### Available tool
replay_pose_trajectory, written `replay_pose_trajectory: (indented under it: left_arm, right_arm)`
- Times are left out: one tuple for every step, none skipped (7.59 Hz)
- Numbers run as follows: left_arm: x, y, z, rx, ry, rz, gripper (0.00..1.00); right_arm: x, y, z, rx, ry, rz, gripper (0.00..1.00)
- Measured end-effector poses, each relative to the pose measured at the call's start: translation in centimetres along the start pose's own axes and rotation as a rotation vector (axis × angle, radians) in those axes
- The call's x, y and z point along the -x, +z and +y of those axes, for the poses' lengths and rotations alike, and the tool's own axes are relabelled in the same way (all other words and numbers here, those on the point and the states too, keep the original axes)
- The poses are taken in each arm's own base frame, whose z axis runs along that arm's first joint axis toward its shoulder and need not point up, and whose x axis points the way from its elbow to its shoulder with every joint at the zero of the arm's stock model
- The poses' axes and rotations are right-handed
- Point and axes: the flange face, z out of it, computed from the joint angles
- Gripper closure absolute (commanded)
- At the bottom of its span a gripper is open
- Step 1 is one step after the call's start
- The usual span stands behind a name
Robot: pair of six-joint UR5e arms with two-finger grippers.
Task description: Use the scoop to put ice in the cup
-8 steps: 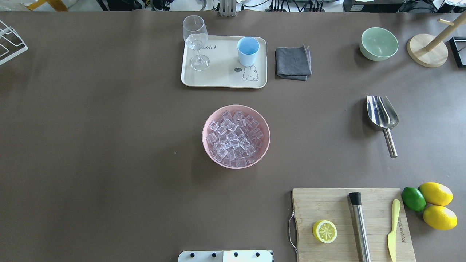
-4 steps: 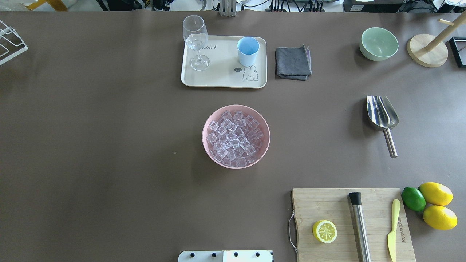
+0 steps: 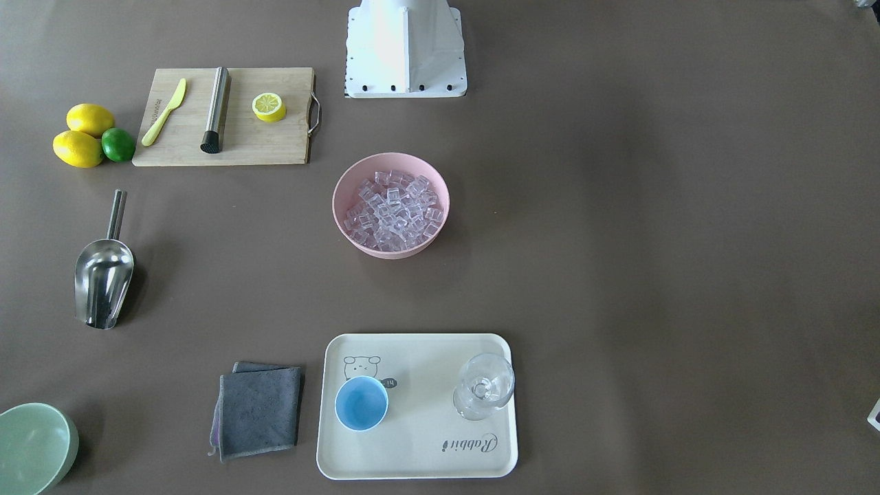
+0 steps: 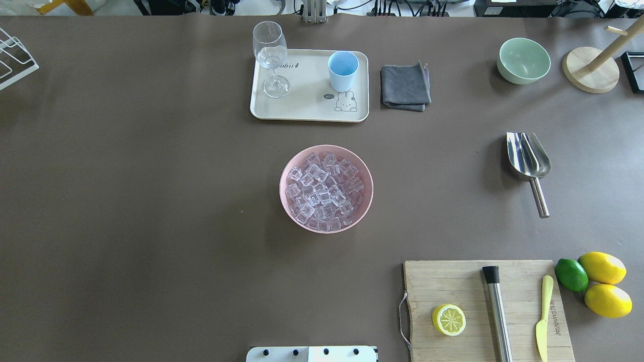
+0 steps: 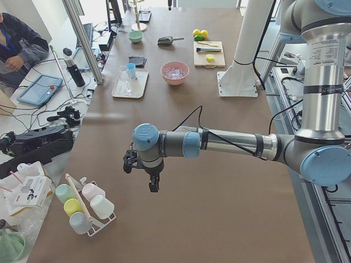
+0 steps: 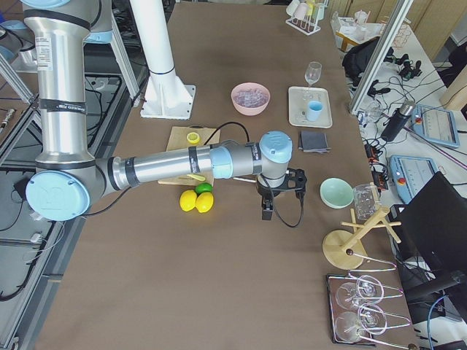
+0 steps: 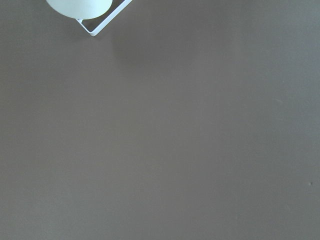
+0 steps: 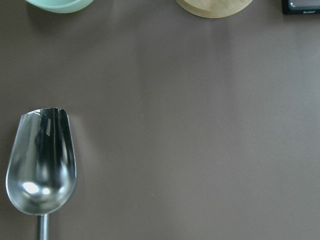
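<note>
Right gripper (image 6: pixel 266 212) hung above the table on the right side, fingers pointing down, with nothing seen in its hold. Only a side camera caught it, so whether the jaws stood apart or together could not be told. Left gripper (image 5: pixel 153 184) hung likewise over bare table far to the left, near a white rack (image 5: pixel 107 219) of pastel cups; how far it was open could not be told either.

Scoop (image 4: pixel 527 160) lay flat on the table at right, trough toward the far edge, handle toward the robot, with neither gripper touching it. The right wrist camera looked straight down on its trough.

Ice (image 4: pixel 324 191) was heaped in a pink bowl (image 4: pixel 280 191) at table centre.

Cup (image 4: pixel 343 70) stood upright on the right part of a cream tray (image 4: pixel 307 108) at far centre, with a stemmed glass (image 4: pixel 271 55) on the tray's left part. The two were apart.

Grey cloth (image 4: pixel 405 86) lay just right of the tray, and a pale-green bowl (image 4: pixel 523 60) stood far right. Cutting board (image 4: pixel 453 281) at near right carried a half lemon (image 4: pixel 449 320), a steel rod (image 4: pixel 497 311) and a yellow knife (image 4: pixel 543 317).
</note>
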Motion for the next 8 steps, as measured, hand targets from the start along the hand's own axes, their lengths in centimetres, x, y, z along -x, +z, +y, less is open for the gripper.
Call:
replay_pose_trajectory:
  left_arm:
    - [-0.9, -0.2, -0.3, -0.006, 0.019, -0.001, 0.02]
    - [-1.5, -0.4, -0.4, -0.011, 0.033, -0.001, 0.02]
    - [-2.0, -0.7, -0.5, -0.018, 0.044, 0.0, 0.02]
    - [-2.6, -1.2, -0.6, -0.028, 0.057, 0.005, 0.02]
    - [-4.1, -1.5, -0.8, -0.035, 0.086, 0.009, 0.02]
    - [-7.6, -1.4, -1.7, -0.034, 0.156, 0.014, 0.02]
    - [-12.7, -1.0, -2.9, -0.027, 0.248, 0.023, 0.02]
    - [-17.5, -0.6, -3.6, -0.021, 0.315, 0.038, 0.02]
  right_arm:
    - [3.7, 1.4, -0.5, -0.006, 0.041, -0.02, 0.0]
    - [7.0, 3.0, -0.6, -0.016, 0.084, -0.05, 0.0]
    - [9.6, 4.1, 0.0, -0.016, 0.094, -0.081, 0.0]
    - [11.5, 4.8, 0.8, -0.009, 0.092, -0.101, 0.0]
    - [13.0, 5.6, 1.8, 0.006, 0.089, -0.108, 0.0]
    - [14.4, 6.7, 2.6, 0.027, 0.089, -0.107, 0.0]
    - [16.2, 8.3, 3.8, 0.046, 0.085, -0.091, 0.0]
    - [17.7, 10.6, 5.4, 0.049, 0.066, -0.056, 0.0]
